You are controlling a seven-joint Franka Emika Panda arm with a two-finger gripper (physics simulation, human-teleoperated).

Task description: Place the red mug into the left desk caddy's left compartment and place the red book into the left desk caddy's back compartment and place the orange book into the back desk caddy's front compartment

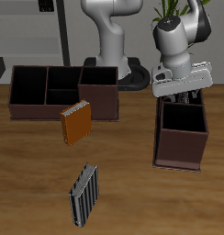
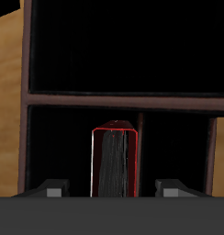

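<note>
Exterior view: wooden table (image 1: 31, 174), potted plant (image 1: 173, 13) behind; claw (image 2: 114, 191) open above red book (image 2: 115, 163)

White rounded arm (image 1: 112, 37) with dark grey joints, ending in a pale boxy tool (image 1: 182, 92).

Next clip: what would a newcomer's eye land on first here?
Probably the pincer poised over the end-on caddy, with the red book standing upright between its fingers in the wrist view. After that, the orange book on the table just before the broadside caddy, and the striped book nearer the front edge.
</note>
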